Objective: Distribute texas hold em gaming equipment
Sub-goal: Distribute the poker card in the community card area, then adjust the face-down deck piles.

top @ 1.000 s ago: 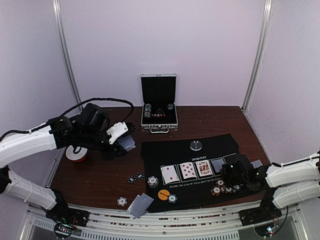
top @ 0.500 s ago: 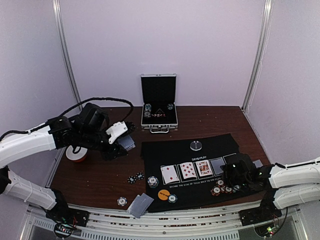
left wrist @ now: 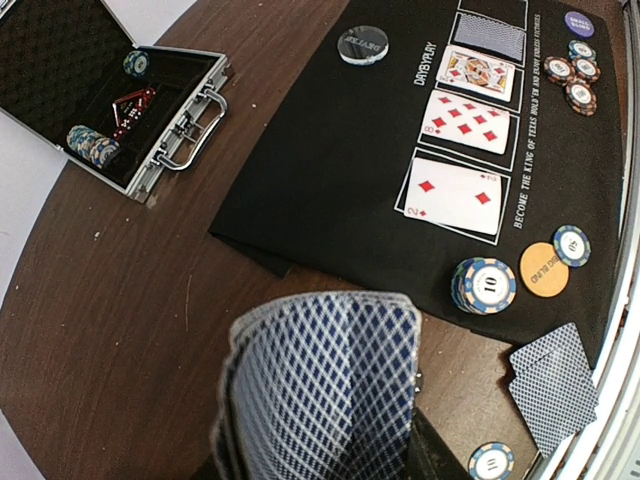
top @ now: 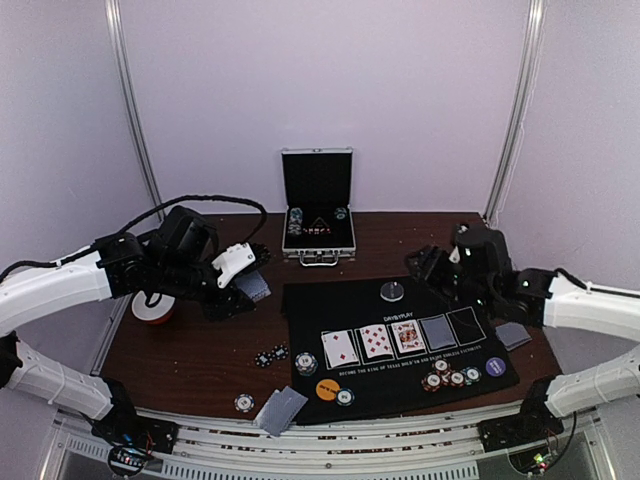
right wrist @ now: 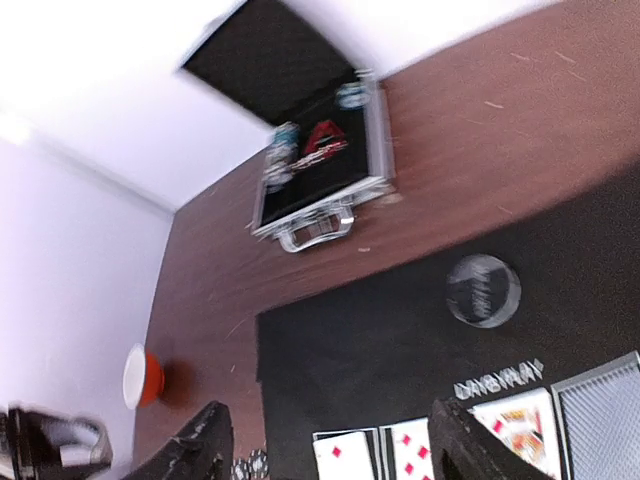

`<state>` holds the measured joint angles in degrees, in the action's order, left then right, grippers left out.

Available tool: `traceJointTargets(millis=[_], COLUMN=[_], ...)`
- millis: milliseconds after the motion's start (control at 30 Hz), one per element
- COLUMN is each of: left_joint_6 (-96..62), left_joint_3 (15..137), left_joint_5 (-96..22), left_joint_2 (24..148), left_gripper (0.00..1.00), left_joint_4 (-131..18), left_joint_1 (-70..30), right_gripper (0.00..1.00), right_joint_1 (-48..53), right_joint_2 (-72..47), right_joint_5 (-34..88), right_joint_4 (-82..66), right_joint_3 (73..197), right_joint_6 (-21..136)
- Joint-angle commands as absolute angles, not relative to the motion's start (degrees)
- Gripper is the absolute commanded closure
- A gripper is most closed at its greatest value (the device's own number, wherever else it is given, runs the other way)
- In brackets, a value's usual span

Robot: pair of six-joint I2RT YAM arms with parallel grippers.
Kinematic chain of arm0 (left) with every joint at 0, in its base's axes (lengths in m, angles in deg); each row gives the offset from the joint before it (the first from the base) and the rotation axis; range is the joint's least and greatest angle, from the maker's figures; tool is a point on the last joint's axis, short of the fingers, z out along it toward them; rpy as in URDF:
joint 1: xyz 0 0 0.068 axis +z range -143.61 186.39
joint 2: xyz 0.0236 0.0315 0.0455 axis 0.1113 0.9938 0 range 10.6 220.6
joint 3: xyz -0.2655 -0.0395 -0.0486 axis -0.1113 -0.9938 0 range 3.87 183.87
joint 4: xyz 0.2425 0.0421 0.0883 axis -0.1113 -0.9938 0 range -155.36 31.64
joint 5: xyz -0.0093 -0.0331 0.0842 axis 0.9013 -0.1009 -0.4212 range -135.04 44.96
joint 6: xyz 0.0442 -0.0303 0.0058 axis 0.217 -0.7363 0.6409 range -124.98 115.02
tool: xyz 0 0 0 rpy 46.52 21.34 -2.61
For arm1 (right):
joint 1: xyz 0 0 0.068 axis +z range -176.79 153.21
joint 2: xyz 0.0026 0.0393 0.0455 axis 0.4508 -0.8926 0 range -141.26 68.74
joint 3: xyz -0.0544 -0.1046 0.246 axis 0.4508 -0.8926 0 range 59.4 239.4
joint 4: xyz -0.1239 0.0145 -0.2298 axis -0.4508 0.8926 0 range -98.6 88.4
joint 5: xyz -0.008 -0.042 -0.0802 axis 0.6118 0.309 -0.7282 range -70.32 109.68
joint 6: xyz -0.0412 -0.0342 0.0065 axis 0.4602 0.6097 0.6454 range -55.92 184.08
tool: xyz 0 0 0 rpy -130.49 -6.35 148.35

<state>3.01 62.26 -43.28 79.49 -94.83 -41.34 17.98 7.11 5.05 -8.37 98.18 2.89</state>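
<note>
Cards with blue latticed backs [left wrist: 320, 385] sit clamped in your left gripper [top: 248, 280]; your right gripper [right wrist: 330, 450] hangs spread above the black mat [right wrist: 380, 340].

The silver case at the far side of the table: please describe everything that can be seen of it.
The silver case looks like aluminium, lined in black. It stands open on the brown table, beyond the black mat and apart from it, lid upright toward the back wall. A metal handle sits on its front wall, facing the arms. Inside are stacked pale blue chips at the left, a few more at the right, and small red pieces between them.
</note>
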Motion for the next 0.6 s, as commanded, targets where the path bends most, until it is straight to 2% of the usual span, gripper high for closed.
traceJointTargets(millis=[0, 67, 167, 267, 433, 500, 567], left_joint_6=[3.14, 3.15, 3.02, 2.84, 2.84, 3.00, 3.27], left_joint_3=[63.10, 63.21, 63.26, 63.41, 63.65, 63.49, 63.21], left_joint_5=[-42.42, -42.53, -42.43, -42.24, -42.21, -42.23, -42.36], left_joint_2=[78.65, 78.55, 78.24, 78.19, 78.45, 78.54, 78.75], left_gripper=[0.59, 0.59, 0.59, 0.59, 0.59, 0.60, 0.60], left_joint_4=[-92.79, -92.96, -93.07, -93.07, -93.33, -93.34, -93.34], left_joint_1=[-41.42, -41.43, -41.44, -41.42, -41.42, -41.43, -41.43], right_gripper=[0.30, 0.30, 0.30, 0.27, 0.25, 0.21, 0.12], right_joint_1=[18.66, 18.92, 19.13, 19.80, 21.98, 22.26, 22.33], right_joint_2=[-5.43, -11.25, -17.94, -23.30, -35.80, -40.03, -43.81], right_joint_5=[36.38, 48.35, 56.40, 60.01, 62.88, 65.88, 69.83], right_joint_4=[-7.29, -6.21, -12.40, -24.75, -26.47, -29.83, -34.86], right_joint_3=[115.22, 121.52, 127.19, 128.52, 138.69, 141.01, 143.27], right_joint_6=[50.12, 52.87, 52.58, 49.22, 48.86, 45.86, 39.03])
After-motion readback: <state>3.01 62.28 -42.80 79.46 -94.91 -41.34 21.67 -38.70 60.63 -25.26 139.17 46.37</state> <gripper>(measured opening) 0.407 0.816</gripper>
